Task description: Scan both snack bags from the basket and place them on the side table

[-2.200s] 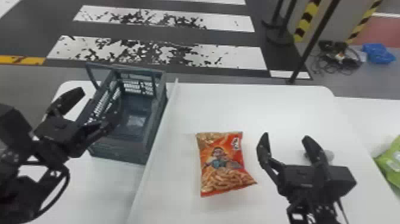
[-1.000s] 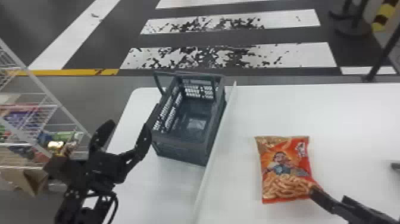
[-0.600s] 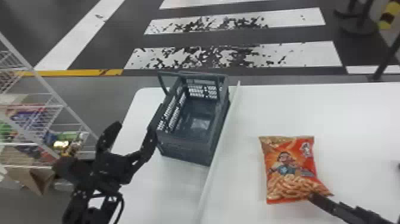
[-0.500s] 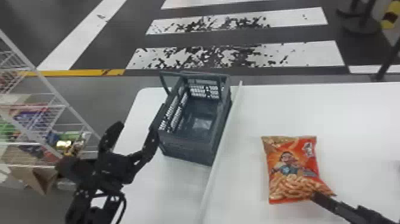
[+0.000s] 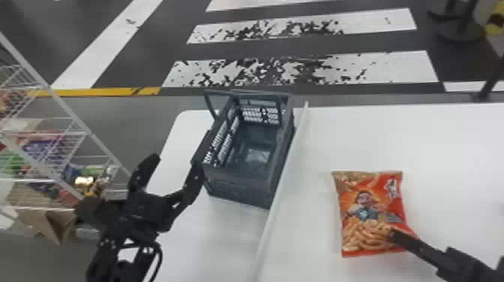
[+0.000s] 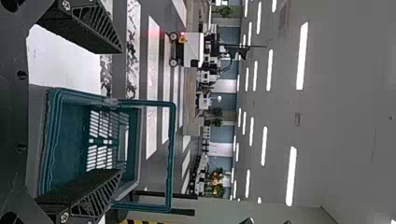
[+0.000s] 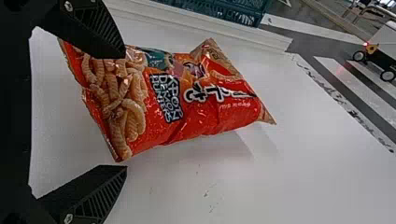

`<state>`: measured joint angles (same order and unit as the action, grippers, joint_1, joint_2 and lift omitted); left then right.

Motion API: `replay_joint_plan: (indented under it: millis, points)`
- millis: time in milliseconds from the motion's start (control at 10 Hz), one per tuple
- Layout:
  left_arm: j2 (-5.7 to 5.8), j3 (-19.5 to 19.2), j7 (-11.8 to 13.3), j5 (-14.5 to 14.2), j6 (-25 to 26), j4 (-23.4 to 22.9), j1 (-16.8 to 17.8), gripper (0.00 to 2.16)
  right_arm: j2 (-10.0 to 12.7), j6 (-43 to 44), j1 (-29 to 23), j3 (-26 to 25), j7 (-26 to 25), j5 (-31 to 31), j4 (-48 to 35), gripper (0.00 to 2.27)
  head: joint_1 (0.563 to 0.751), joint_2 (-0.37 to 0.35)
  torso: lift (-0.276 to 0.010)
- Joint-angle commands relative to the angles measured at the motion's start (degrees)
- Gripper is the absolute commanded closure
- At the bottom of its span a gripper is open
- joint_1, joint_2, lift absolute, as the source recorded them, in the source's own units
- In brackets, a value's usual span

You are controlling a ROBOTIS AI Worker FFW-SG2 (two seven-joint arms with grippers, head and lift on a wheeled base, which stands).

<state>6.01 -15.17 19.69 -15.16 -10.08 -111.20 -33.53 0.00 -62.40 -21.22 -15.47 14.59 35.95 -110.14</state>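
Right fingers [image 5: 414, 244] nearer edge of bag [image 5: 369, 210]

Ceiling lamps [image 6: 302, 56]: burn stark white in the left wrist view, long strips in rows overhead.
Ceiling [image 6: 345, 88]: pale grey, evenly lit between the strips.
White tabletop [image 5: 431, 138]: bright and nearly flat in tone across the right half of the head view.
Basket [image 5: 240, 187]: dark near the centre of the head view, with a dull, pale patch of glare on the inside bottom.
Snack bag [image 5: 369, 210]: brightly lit at lower right of the head view; in the right wrist view, glints on the creased wrapper and casts a faint, soft-edged shadow.
Shelf goods [image 5: 56, 150]: blur together at the left edge of the head view, with one small, hot highlight.
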Motion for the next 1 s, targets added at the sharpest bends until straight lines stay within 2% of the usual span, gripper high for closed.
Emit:
replay_joint_plan:
  millis: [0, 100, 200, 300, 400, 700, 900]
  points:
    - [0.32, -0.03, 0.0, -0.13, 0.02, 0.02, -0.14, 0.09, 0.05, 0.04, 1.54, 0.0, 0.0, 0.0, 2.13, 0.16, 0.695, 0.233, -0.075]
    - [0.5, -0.03, 0.0, -0.22, 0.02, 0.1, -0.14, 0.09, 0.05, 0.04, 2.33, 0.0, 0.17, 0.0, 3.18, 0.41, 0.695, 0.233, -0.075]
    - [0.58, 0.05, 0.0, -0.31, 0.02, 0.1, -0.14, 0.09, 0.05, 0.21, 2.85, -0.62, 1.76, 0.0, 3.8, 0.98, 0.695, 0.234, -0.075]
    - [0.58, 0.05, 0.0, -0.39, 0.02, 0.1, -0.14, 0.09, 0.05, 0.21, 2.94, -1.06, 2.46, 0.09, 3.88, 1.92, 0.695, 0.235, -0.075]
    - [0.67, -0.03, 0.0, -0.57, 0.02, 0.19, -0.14, 0.09, 0.05, 0.21, 2.68, -1.76, 3.25, 0.0, 3.36, 2.25, 0.695, 0.234, -0.075]
    - [0.85, -0.03, 0.0, -1.01, -0.15, 0.45, -0.14, 0.09, 0.05, 0.04, 0.57, -4.75, 4.66, 5.1, -2.0, 2.25, 0.695, 0.218, -0.075]
    - [0.85, -0.03, 0.08, -1.19, -0.15, 0.45, -0.14, 0.09, 0.05, 0.21, -1.45, -5.8, 4.57, 5.8, -8.51, 2.25, 0.695, 0.208, -0.075]
